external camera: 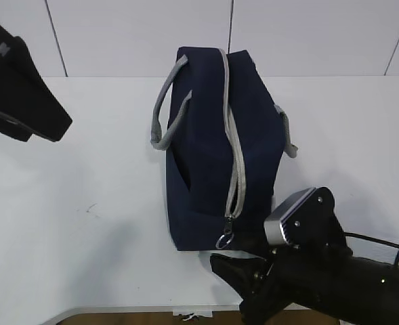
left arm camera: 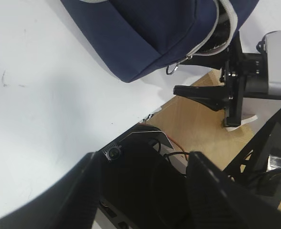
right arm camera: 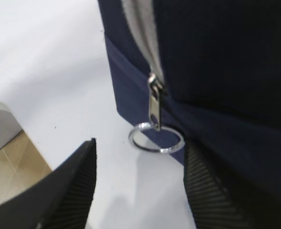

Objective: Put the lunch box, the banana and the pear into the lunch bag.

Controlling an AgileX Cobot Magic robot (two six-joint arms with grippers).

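Note:
The navy lunch bag [external camera: 213, 135] lies on the white table [external camera: 84, 237], its grey zipper [external camera: 234, 149] running along the top to a metal pull ring [external camera: 225, 239] at the near end. My right gripper [external camera: 236, 254] is open and empty, its fingers either side of the ring [right arm camera: 156, 138] just in front of the bag [right arm camera: 216, 62]. My left gripper [left arm camera: 142, 157] is open and empty, held high at the far left [external camera: 23, 101], away from the bag [left arm camera: 145, 33]. The lunch box, banana and pear are out of view.
The bag's grey handles [external camera: 169, 101] hang to both sides. The table's front edge [external camera: 138, 310] is close under the right gripper. Beyond it the left wrist view shows the wooden floor [left arm camera: 202, 119] and the black robot base [left arm camera: 145, 181].

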